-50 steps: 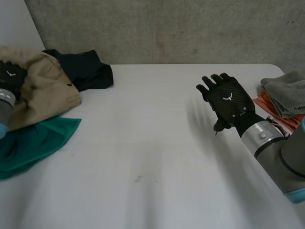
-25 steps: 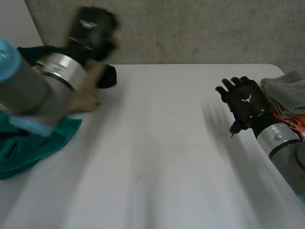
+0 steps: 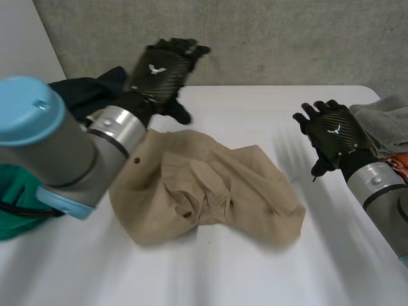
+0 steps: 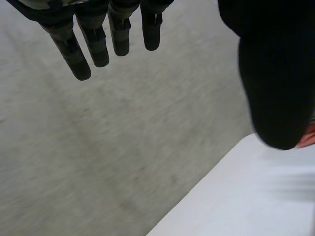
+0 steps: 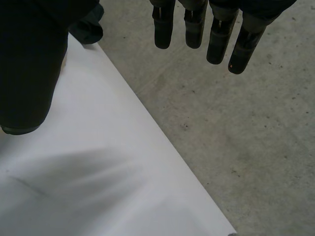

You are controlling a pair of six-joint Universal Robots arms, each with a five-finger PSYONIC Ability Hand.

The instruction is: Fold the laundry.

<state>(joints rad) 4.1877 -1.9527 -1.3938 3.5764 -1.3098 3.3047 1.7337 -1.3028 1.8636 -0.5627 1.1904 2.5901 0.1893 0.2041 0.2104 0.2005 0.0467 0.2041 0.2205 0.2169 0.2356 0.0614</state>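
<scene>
A tan garment (image 3: 210, 191) lies crumpled in the middle of the white table (image 3: 242, 115). My left hand (image 3: 162, 70) hangs in the air above the table's far middle, beyond the garment, its fingers (image 4: 81, 54) straight and holding nothing. My right hand (image 3: 331, 137) hovers open over the table's right side, apart from the garment's right edge, with straight fingers (image 5: 194, 29) and nothing in them.
A dark navy garment (image 3: 89, 92) lies at the far left behind my left arm, and a teal cloth (image 3: 13, 204) sits at the left edge. A grey towel (image 3: 386, 124) on something orange (image 3: 398, 162) rests at the right edge. A concrete floor shows beyond the table.
My left arm swung from the pile at the left across to the far middle, and the tan garment came from that pile to the table's middle. The left hand let go. The right hand drew back right.
</scene>
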